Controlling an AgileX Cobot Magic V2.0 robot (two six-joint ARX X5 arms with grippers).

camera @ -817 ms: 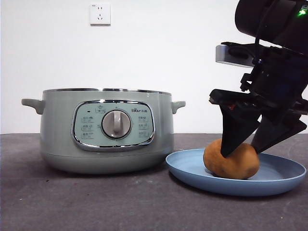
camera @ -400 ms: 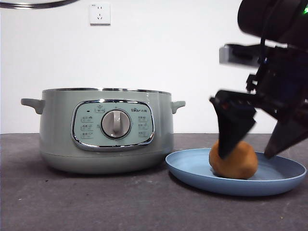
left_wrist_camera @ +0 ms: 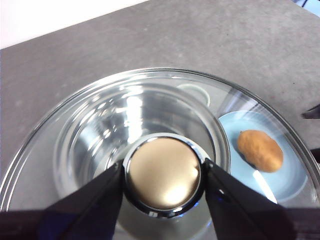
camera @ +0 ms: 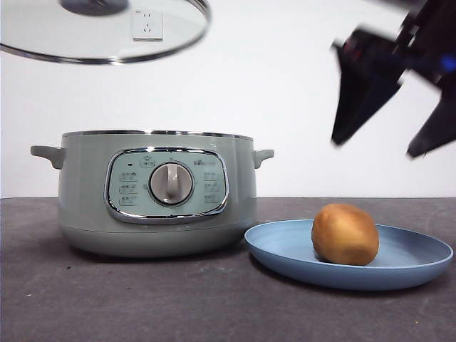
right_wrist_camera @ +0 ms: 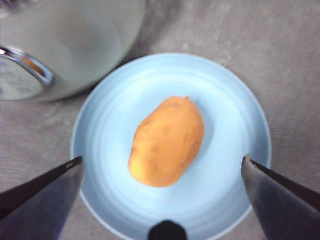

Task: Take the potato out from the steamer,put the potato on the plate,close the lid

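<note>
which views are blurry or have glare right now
Front view: the right pincer is smeared by motion blur, while the steamer and potato are sharp. Left wrist view: bright glare on the glass lid and its knob. Right wrist view: soft focus throughout, the plate washed pale.

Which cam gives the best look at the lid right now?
Left wrist view: the lid fills the frame, left gripper shut on its knob, steamer visible through the glass. Front view shows only part of it, cut off at the top edge. Right wrist view shows none.
</note>
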